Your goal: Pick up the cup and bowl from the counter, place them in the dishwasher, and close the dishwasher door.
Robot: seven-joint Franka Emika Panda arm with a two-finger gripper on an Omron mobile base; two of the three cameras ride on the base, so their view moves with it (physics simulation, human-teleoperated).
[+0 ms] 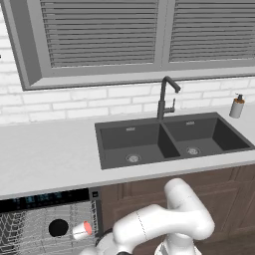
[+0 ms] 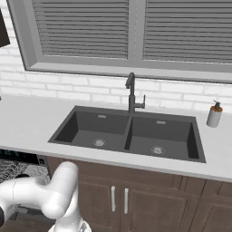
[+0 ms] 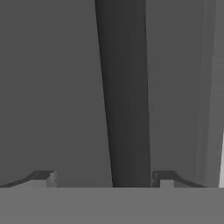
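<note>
Fingertips point(image 3: 43, 178) spread wide with nothing between them, gripper point(image 3: 103, 179) hard up against a flat dark grey panel, likely the dishwasher door point(image 3: 52, 87), presumably to push it shut. Bowl point(image 1: 58, 228) and cup point(image 1: 82, 230) already lying on the wire rack point(image 1: 30, 234) near its right edge, cup tipped on its side, dishwasher point(image 1: 47, 199) open below the counter point(image 1: 45, 159).

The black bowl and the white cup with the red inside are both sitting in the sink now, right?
Not quite. The bowl and the cup are together, but they lie in the dishwasher rack under the counter, not in the sink. The left base view shows them on the grey wire rack, and both sink basins hold nothing.
</note>
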